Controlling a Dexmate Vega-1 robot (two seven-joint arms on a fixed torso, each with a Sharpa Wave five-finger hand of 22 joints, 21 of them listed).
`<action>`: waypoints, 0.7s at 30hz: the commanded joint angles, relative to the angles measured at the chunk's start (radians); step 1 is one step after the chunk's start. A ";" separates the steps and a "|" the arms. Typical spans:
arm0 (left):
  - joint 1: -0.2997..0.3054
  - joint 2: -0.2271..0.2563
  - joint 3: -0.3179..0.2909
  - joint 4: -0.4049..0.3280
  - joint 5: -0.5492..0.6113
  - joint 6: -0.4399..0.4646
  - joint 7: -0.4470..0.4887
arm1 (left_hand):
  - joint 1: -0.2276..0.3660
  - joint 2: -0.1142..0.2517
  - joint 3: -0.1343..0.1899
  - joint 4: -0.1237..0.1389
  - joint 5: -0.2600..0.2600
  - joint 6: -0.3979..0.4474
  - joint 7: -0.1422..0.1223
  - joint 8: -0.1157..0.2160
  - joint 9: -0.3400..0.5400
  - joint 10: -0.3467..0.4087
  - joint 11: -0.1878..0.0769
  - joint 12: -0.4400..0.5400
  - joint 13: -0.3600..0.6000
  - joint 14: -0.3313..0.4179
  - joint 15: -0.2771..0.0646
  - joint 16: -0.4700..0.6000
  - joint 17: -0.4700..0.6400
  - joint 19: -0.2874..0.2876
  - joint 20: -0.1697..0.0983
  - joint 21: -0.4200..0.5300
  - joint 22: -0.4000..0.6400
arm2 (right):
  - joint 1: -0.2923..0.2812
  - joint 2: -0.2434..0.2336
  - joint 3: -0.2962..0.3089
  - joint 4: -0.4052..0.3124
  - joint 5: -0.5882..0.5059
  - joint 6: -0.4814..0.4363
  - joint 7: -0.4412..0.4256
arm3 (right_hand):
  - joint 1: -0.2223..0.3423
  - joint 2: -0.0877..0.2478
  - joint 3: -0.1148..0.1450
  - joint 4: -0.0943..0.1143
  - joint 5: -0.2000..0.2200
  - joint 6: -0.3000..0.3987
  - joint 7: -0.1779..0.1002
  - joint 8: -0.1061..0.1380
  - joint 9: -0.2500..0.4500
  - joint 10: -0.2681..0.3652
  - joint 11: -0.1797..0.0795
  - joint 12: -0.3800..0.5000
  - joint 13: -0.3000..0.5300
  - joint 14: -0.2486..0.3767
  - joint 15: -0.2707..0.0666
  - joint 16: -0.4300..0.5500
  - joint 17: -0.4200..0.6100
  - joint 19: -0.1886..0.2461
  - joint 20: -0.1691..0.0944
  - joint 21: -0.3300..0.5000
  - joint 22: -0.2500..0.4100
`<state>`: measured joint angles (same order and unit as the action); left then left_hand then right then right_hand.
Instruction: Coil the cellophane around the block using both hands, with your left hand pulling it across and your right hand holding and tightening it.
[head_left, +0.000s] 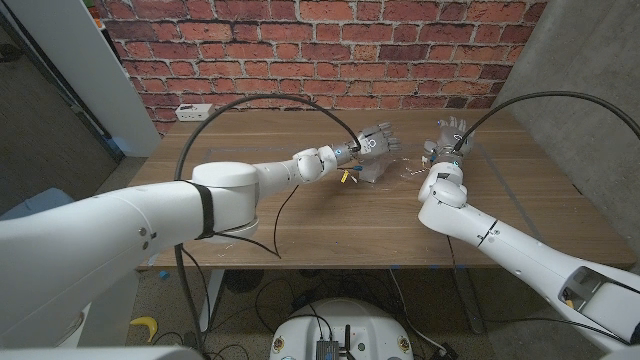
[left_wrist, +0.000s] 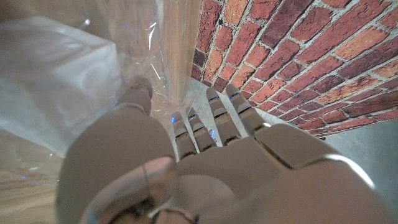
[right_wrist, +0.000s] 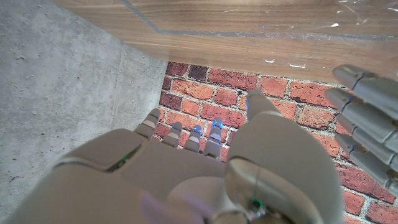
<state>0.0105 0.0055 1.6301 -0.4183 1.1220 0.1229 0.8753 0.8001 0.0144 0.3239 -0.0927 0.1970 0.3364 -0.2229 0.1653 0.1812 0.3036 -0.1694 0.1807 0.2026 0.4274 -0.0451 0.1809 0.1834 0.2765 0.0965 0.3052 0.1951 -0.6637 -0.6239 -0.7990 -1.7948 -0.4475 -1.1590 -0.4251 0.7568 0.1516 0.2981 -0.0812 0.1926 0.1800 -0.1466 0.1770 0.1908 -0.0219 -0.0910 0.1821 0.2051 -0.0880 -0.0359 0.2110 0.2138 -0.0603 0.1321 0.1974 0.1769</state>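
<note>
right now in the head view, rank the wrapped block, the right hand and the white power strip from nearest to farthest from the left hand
1. wrapped block: directly under the left hand, touching it, mid-table.
2. right hand: just across the cellophane, on the robot's right.
3. white power strip: far-left table corner, by the brick wall.
</note>
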 joint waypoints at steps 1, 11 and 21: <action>0.062 -0.060 -0.065 0.048 -0.245 0.024 0.090 | -0.040 -0.008 -0.021 0.011 0.011 -0.048 0.001 0.008 0.005 -0.022 0.013 0.013 0.009 -0.032 -0.115 0.000 0.005 -0.022 0.041 -0.013 0.005 | -0.004 -0.034 -0.005 -0.022 0.048 0.037 -0.036 | -0.012 0.003 0.000 -0.002 0.001 0.007 -0.002 0.010 0.003 0.012 -0.007 0.011 -0.001 0.011 -0.026 0.010 0.001 0.013 -0.015 0.013 0.002; 0.063 -0.084 -0.028 0.062 -0.343 0.085 0.092 | -0.142 -0.032 -0.084 0.025 0.044 -0.513 0.009 0.001 0.006 -0.392 0.120 0.009 0.016 -0.295 0.013 -0.008 0.011 -0.227 0.090 -0.088 0.015 | 0.035 -0.249 -0.064 -0.161 0.043 0.153 0.211 | 0.032 0.011 0.021 -0.048 0.005 0.018 0.005 0.013 0.002 0.010 -0.013 0.010 -0.003 0.006 -0.030 0.005 -0.008 0.114 -0.070 0.035 0.003; 0.053 -0.066 0.011 0.015 -0.341 0.129 0.070 | -0.221 -0.085 -0.156 0.049 0.061 -0.708 0.093 0.008 0.009 -0.588 0.213 0.015 0.025 -0.469 0.094 -0.007 0.019 -0.377 0.117 -0.105 0.025 | 0.129 -0.350 -0.155 -0.258 -0.020 0.111 0.522 | 0.133 -0.029 0.037 -0.086 -0.011 -0.079 -0.074 0.008 0.004 -0.153 -0.022 -0.004 -0.004 -0.108 0.012 -0.023 -0.014 0.014 -0.048 -0.009 0.003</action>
<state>0.0650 -0.0669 1.6100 -0.3690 0.8130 0.2040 0.9601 0.5917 -0.0631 0.1779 -0.0478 0.2501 -0.1684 -0.1426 0.1653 0.1868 -0.1709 0.0237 0.1926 0.2248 -0.0127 0.0351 0.1734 0.1980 -0.0764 0.2091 0.2029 0.2166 -0.6278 -0.8429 -0.8622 -1.9446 -0.4147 -1.0383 -0.2393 0.8642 0.1243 0.3290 -0.1643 0.1849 0.1225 -0.2016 0.1881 0.1909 -0.1217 -0.1067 0.1806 0.1999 -0.1566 -0.0296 0.1943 0.1996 -0.0073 0.0764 0.1976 0.1770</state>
